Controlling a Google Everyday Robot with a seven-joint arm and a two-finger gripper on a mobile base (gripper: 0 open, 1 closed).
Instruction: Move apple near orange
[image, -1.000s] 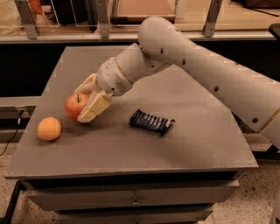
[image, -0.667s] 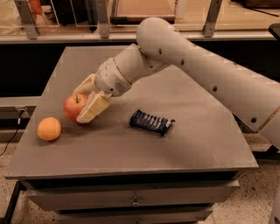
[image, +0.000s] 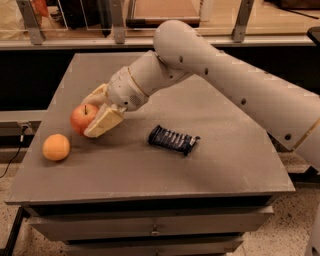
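1. The apple (image: 80, 116) is round and red with a yellow-orange blush and a short dark stem on top.
2. The gripper (image: 87, 118) has its 2 cream fingers (image: 104, 123) opening at the apple's sides, releasing it on the table (image: 225, 165), left of centre.
3. The orange (image: 56, 147), smooth and pale orange, lies near the apple, toward the front-left.
4. A dark packet (image: 172, 140) lies mid-table.

Warm, dimmish light comes from overhead, as I read it: the arm (image: 225, 85) is palest along its top, and the counter (image: 150, 175) shows only soft shadows. At 9 o'clock the gripper (image: 88, 118), releasing the apple (image: 80, 116), darkens the surface beneath; the orange (image: 56, 147) is lightest on top.
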